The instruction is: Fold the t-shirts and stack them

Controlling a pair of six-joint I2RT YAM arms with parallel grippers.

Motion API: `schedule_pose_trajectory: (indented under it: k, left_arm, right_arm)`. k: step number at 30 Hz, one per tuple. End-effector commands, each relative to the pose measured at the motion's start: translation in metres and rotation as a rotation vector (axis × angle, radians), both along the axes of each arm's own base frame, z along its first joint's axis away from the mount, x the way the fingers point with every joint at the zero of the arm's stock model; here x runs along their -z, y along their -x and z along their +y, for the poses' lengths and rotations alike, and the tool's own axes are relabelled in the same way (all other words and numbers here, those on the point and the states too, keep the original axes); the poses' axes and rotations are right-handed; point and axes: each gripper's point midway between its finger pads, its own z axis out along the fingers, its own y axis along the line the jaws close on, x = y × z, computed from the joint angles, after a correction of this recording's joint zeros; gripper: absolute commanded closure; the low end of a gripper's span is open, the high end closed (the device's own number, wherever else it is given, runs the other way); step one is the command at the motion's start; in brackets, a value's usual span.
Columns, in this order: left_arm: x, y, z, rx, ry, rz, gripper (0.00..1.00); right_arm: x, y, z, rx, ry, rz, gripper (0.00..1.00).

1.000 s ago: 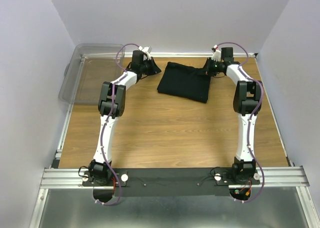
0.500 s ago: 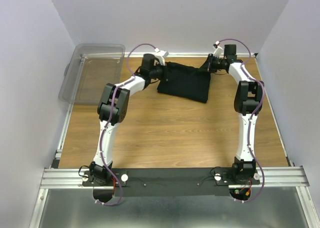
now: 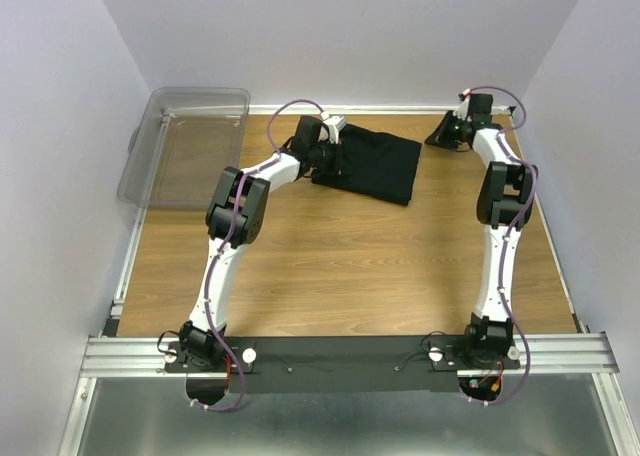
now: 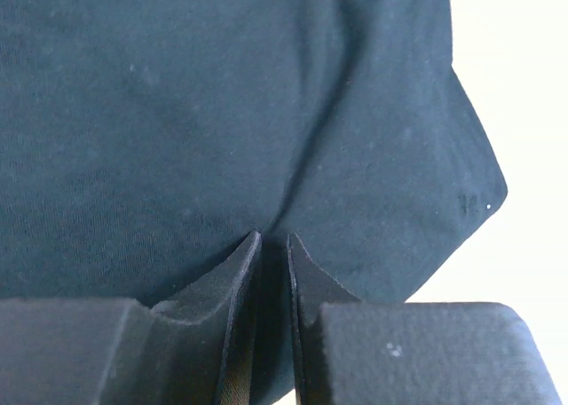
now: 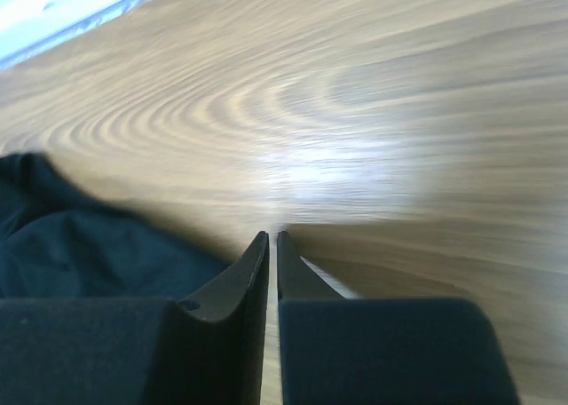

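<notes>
I count one black t-shirt (image 3: 378, 166), folded, flat on desk (image 3: 340, 266), right of one clear bin (image 3: 185, 156), apart from it. Left gripper (image 4: 273, 238) at shirt edge nearest bin, jaws narrow, pinching cloth fold. Right gripper (image 5: 272, 236) past shirt, farthest from bin, jaws nearly touching, holding nothing. Tiny mark near hem, too small to read.

top: high above the near edge, looking down on the whole desk (image 3: 340, 266) | left wrist: right up against the t-shirt (image 4: 222, 112) | right wrist: skimming the desk, same t-shirt lower left
</notes>
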Motion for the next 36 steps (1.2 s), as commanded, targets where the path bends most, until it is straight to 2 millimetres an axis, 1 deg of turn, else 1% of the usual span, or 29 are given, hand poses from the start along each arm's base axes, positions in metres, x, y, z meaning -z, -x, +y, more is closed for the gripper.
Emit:
schedule_pose_trajectory:
  k: [1,2,3,5,6,7,8,9,10,11,12,14,15,16,17,18,19,20,22,23,24,25,26,28,30,32,33,35,36]
  left_arm:
    - [0.023,0.014,0.016,0.005,-0.086,0.071,0.74]
    - [0.013,0.016,0.013,0.022,-0.069,0.049,0.74]
    - [0.014,0.021,0.015,0.028,-0.066,0.052,0.74]
    - [-0.007,0.020,0.011,0.040,-0.033,0.001,0.74]
    - [-0.011,0.025,0.008,0.057,-0.024,-0.003,0.74]
    - [-0.015,0.026,0.006,0.062,-0.016,-0.014,0.74]
    - [-0.024,0.029,0.004,0.061,-0.008,-0.020,0.73]
    - [-0.021,0.036,0.001,0.068,-0.008,-0.007,0.73]
    - [-0.020,0.039,-0.001,0.068,-0.008,0.000,0.74]
    - [-0.017,0.045,-0.002,0.058,-0.005,0.029,0.73]
    - [-0.011,0.055,-0.009,0.069,0.004,0.034,0.73]
    - [-0.003,0.071,-0.017,0.064,0.022,0.060,0.73]
    - [-0.006,0.080,-0.023,0.056,0.039,0.072,0.73]
    - [-0.002,0.098,-0.033,0.070,0.055,0.073,0.73]
    - [0.006,0.109,-0.039,0.073,0.060,0.088,0.73]
    - [-0.003,0.115,-0.044,0.065,0.079,0.071,0.73]
    - [0.001,0.127,-0.046,0.048,0.117,0.092,0.73]
    - [-0.007,0.140,-0.055,0.064,0.138,0.083,0.73]
    - [-0.014,0.149,-0.056,0.035,0.182,0.072,0.73]
    - [-0.033,0.150,-0.057,0.027,0.212,0.043,0.73]
    - [-0.035,0.152,-0.052,0.007,0.220,0.037,0.71]
    - [-0.049,0.150,-0.053,-0.001,0.252,0.005,0.71]
    - [-0.068,0.147,-0.051,-0.012,0.273,-0.031,0.70]
    - [-0.090,0.141,-0.049,-0.030,0.298,-0.077,0.68]
    - [-0.096,0.135,-0.047,-0.042,0.311,-0.081,0.68]
    - [-0.097,0.121,-0.040,-0.075,0.321,-0.075,0.67]
    - [-0.090,0.112,-0.036,-0.096,0.325,-0.047,0.67]
    - [-0.081,0.107,-0.034,-0.102,0.326,-0.023,0.67]
    - [-0.066,0.106,-0.033,-0.099,0.314,0.008,0.67]
  right_arm:
    - [-0.003,-0.008,-0.028,0.076,0.035,-0.007,0.86]
    - [-0.006,-0.004,-0.021,0.015,0.032,-0.023,0.86]
    - [-0.026,-0.002,-0.017,-0.027,0.030,-0.065,0.84]
    - [-0.049,0.007,-0.004,-0.137,0.014,-0.124,0.80]
    - [-0.051,0.022,0.008,-0.243,-0.005,-0.148,0.75]
    - [-0.085,0.030,0.015,-0.297,-0.001,-0.214,0.74]
    - [-0.093,0.041,0.022,-0.376,0.005,-0.257,0.72]
    - [-0.091,0.066,0.037,-0.462,-0.077,-0.247,0.70]
    - [-0.117,0.082,0.046,-0.514,-0.096,-0.293,0.68]
    - [-0.127,0.106,0.061,-0.619,-0.170,-0.326,0.66]
    - [-0.128,0.136,0.072,-0.657,-0.210,-0.305,0.63]
    - [-0.127,0.169,0.086,-0.717,-0.231,-0.284,0.61]
    - [-0.113,0.189,0.091,-0.754,-0.212,-0.250,0.60]
    - [-0.096,0.209,0.103,-0.782,-0.202,-0.189,0.60]
    - [-0.088,0.220,0.106,-0.792,-0.178,-0.154,0.60]
    - [-0.075,0.229,0.104,-0.798,-0.118,-0.111,0.60]
    - [-0.065,0.235,0.104,-0.799,-0.099,-0.078,0.61]
    - [-0.052,0.243,0.103,-0.799,-0.090,-0.035,0.61]
    - [-0.035,0.244,0.095,-0.781,-0.040,0.011,0.63]
    - [-0.030,0.245,0.093,-0.776,-0.029,0.027,0.63]
    - [-0.024,0.246,0.092,-0.775,-0.027,0.044,0.63]
    - [-0.022,0.247,0.092,-0.779,-0.029,0.049,0.63]
    - [-0.021,0.247,0.092,-0.780,-0.032,0.052,0.64]
    - [-0.022,0.245,0.094,-0.782,-0.050,0.051,0.64]
    - [-0.020,0.243,0.094,-0.765,-0.059,0.071,0.64]
    - [-0.010,0.242,0.091,-0.751,-0.065,0.105,0.68]
    - [-0.007,0.246,0.092,-0.753,-0.082,0.124,0.68]
    - [0.000,0.255,0.090,-0.754,-0.096,0.153,0.70]
    - [0.001,0.258,0.089,-0.760,-0.099,0.157,0.70]
